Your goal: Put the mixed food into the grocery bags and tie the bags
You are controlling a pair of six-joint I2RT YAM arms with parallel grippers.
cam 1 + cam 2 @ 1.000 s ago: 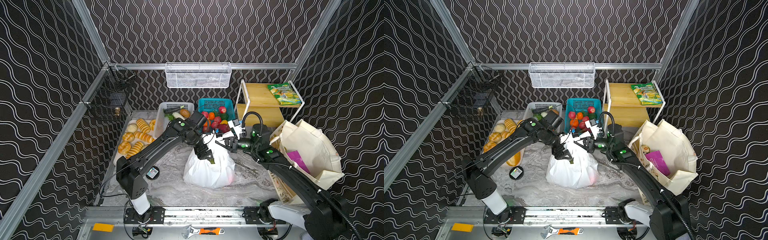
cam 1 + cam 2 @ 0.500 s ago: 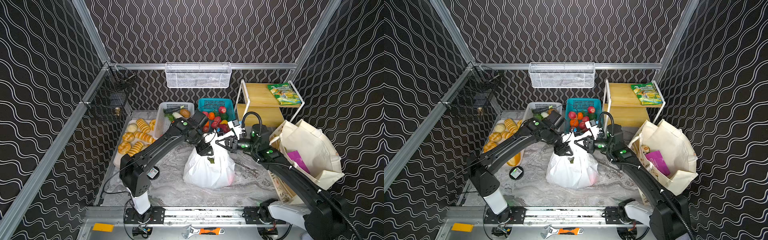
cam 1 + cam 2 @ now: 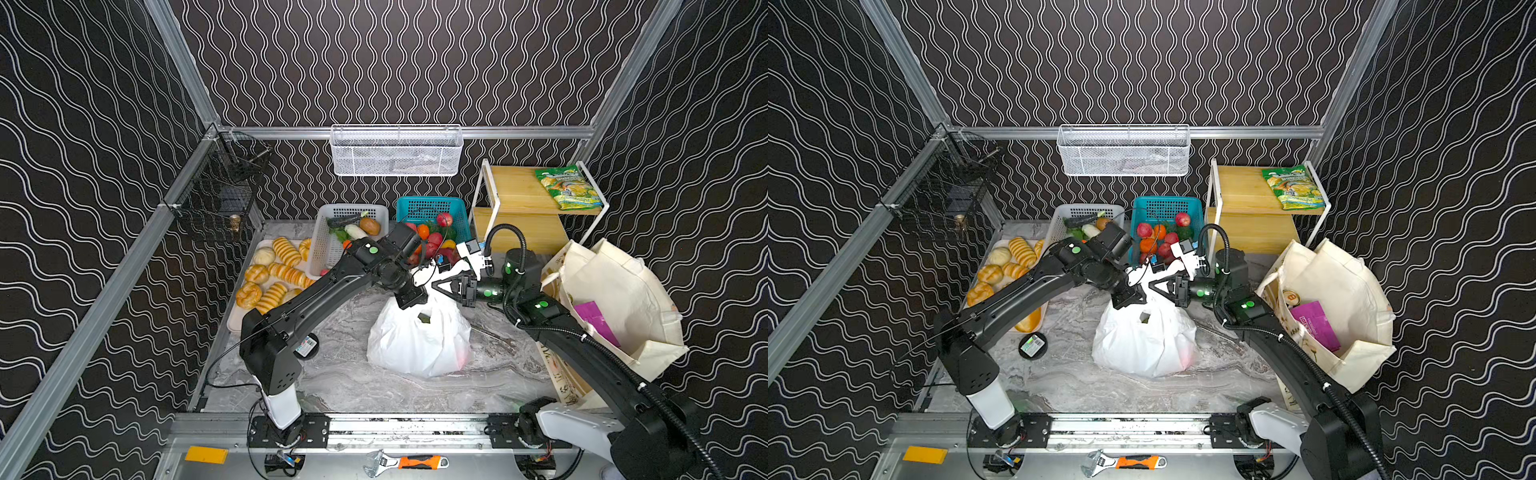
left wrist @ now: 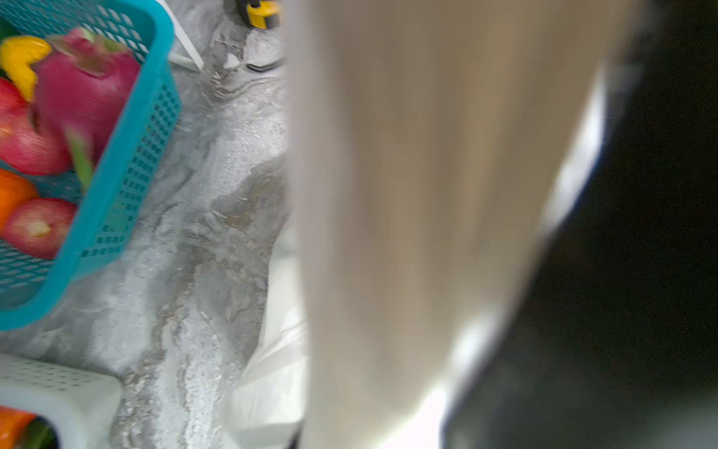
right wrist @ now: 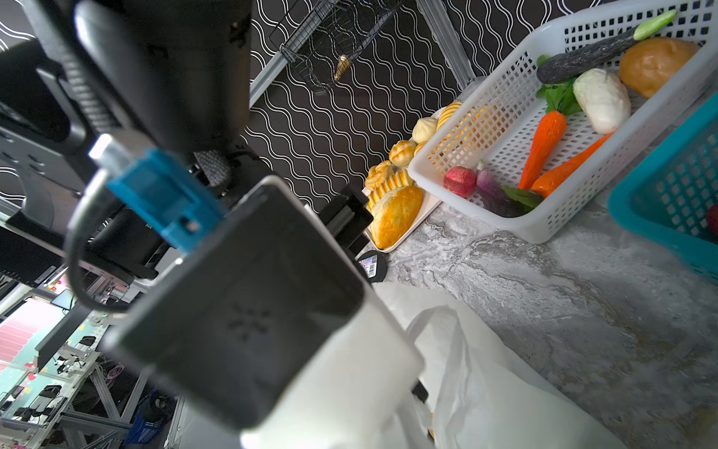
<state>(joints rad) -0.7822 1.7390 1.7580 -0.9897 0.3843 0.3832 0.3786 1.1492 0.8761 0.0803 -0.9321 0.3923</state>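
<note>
Centre frame: left pincer [image 3: 413, 300] and right pincer [image 3: 435, 286] both clamp the white plastic bag [image 3: 415, 349] near its top; uneven pulling could tear its thin handles.

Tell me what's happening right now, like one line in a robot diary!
step: tying white bag | left gripper: shut at bag's top | right gripper: shut, beside it | tote: open, purple packet inside

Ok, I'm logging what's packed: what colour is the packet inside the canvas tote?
Purple; the packet shows best in a top view.
</note>
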